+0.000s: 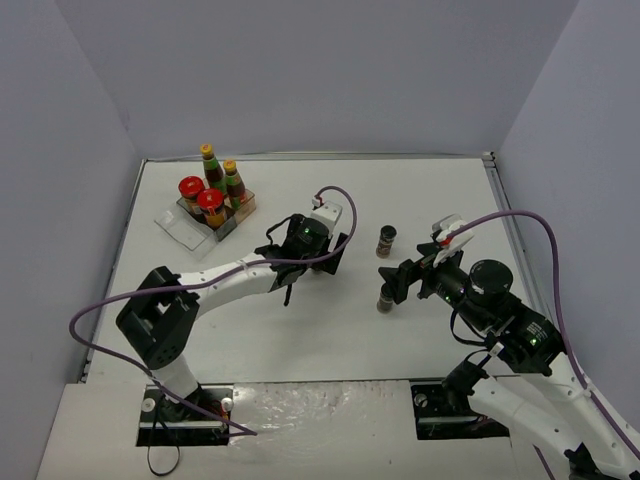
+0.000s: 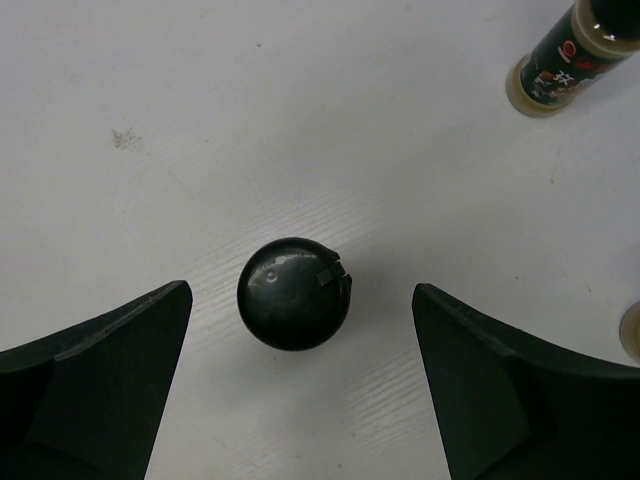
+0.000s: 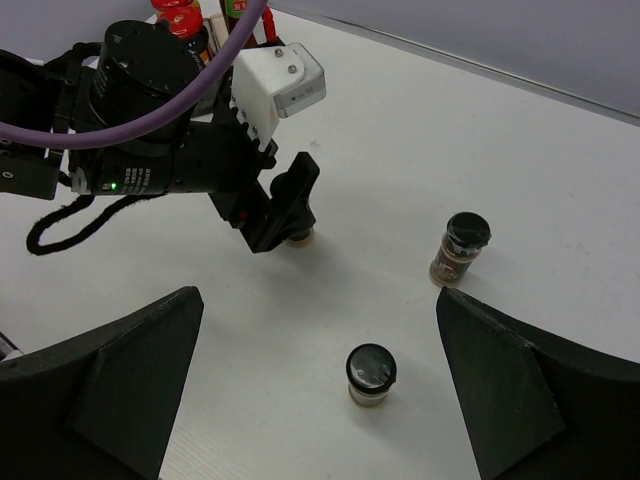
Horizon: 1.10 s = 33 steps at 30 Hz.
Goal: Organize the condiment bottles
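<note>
We judge the tiny black-capped spice jar [image 2: 293,293] to be light, rigid and smooth-sided. It looks easy to tip, so we would pinch it square across the body just under the cap. It stands upright mid-table, directly beneath the left gripper [image 1: 336,252], whose jaws are spread wide on either side of the cap with bare table showing in both gaps.

The right gripper [image 3: 318,300] is also spread wide and holds nothing, hovering near two more black-capped spice jars [image 3: 371,374] [image 3: 460,248].

Only the left wrist view shows the cap centred between the jaws. The top view hides that jar under the gripper, and the right wrist view catches only its pale base. The top view alone shows the whole clear and tan stepped plastic rack [image 1: 185,228] at the far left. It holds two yellow-capped sauce bottles [image 1: 211,168] and two red-lidded jars [image 1: 211,204].
</note>
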Tool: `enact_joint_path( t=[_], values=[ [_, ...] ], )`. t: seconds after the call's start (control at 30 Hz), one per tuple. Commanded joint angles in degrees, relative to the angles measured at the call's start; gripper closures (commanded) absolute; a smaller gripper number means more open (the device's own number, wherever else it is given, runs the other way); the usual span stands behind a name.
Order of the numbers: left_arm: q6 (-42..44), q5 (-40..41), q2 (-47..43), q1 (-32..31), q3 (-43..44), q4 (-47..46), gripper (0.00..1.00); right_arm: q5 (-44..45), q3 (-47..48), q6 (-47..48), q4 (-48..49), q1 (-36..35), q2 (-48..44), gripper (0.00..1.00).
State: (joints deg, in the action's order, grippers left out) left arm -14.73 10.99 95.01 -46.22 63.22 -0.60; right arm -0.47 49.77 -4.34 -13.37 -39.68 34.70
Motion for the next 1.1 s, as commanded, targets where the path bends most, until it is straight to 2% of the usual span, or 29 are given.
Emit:
enact_joint_path(
  t=[0.0, 0.1, 0.33, 0.4, 0.5, 0.63, 0.83, 0.93, 1.07],
  values=[
    [-2.33, 3.67, 1.42, -0.28, 4.29, -3.8, 0.16, 0.03, 0.33, -0.24, 2.9, 0.39, 0.28, 0.0],
    [-3.1, 3.77, 1.84, -0.28, 4.54, -4.15, 0.27, -0.06, 0.33, -0.23, 2.91, 0.39, 0.28, 0.0],
    [-3.71, 6.36, -0.88, -0.18, 4.3, -2.9, 0.87, 0.03, 0.33, -0.23, 2.83, 0.4, 0.19, 0.0],
    [-3.64, 7.23, -3.4, 0.27, 3.65, -2.09, 1.0, -0.06, 0.24, -0.32, 2.82, 0.39, 0.21, 0.0],
    [-3.9, 9.11, -6.32, 1.61, 2.62, 0.25, 1.0, -0.14, 0.3, -0.32, 2.91, 0.36, 0.63, 0.0],
    [-4.82, 10.76, -14.32, 6.41, 0.45, 6.0, 1.0, -0.23, 0.66, 0.27, 2.91, 0.39, 1.32, 0.0],
    [-4.13, 10.25, -27.29, 19.09, -2.7, 13.84, 1.0, -0.16, 0.19, 0.92, 3.43, 0.38, 2.42, 0.0],
    [-3.69, 7.36, -29.72, 28.47, -3.7, 14.95, 1.0, -0.55, -0.36, 0.93, 4.23, 0.39, 2.82, 0.0],
    [-3.32, 6.07, -29.02, 36.98, -3.54, 13.07, 1.0, -0.92, -0.92, 1.1, 5.29, 0.41, 3.57, 0.0]
  ],
)
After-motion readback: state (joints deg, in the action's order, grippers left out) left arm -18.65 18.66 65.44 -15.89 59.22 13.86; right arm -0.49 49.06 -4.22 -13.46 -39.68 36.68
